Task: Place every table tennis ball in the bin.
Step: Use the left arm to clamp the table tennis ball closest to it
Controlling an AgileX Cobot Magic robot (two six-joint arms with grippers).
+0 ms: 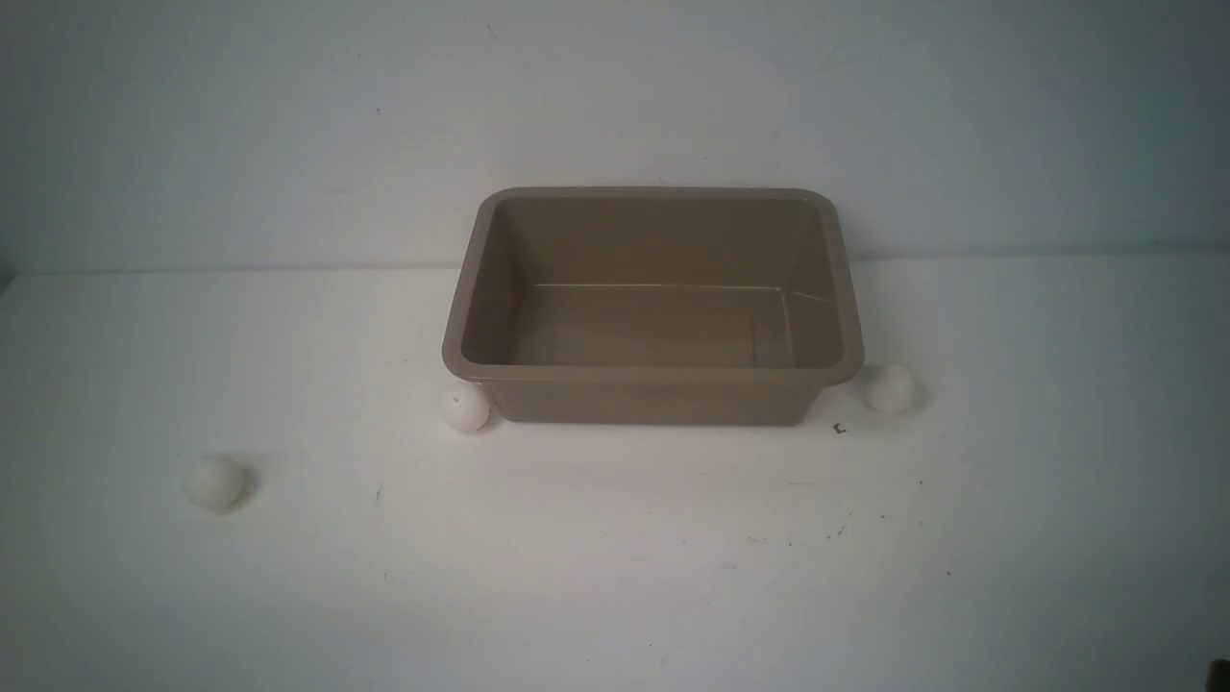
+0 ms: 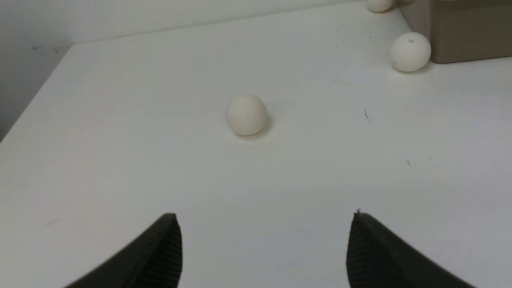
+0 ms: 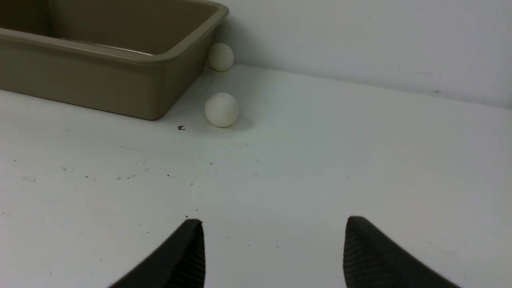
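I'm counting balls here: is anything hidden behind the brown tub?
One ball sits by the tub's far right corner, near the wall. The tub covers the rest behind it.

No legible text, ball [image 2: 411, 52] bears tiny dark mark — unreadable

Bare table [image 1: 615, 577] rings the left ball [image 1: 214, 481]; the bin [image 1: 653, 370] wall crowds the near-left corner ball [image 1: 466, 407]; the near-right corner ball [image 1: 889, 388] stands freer.
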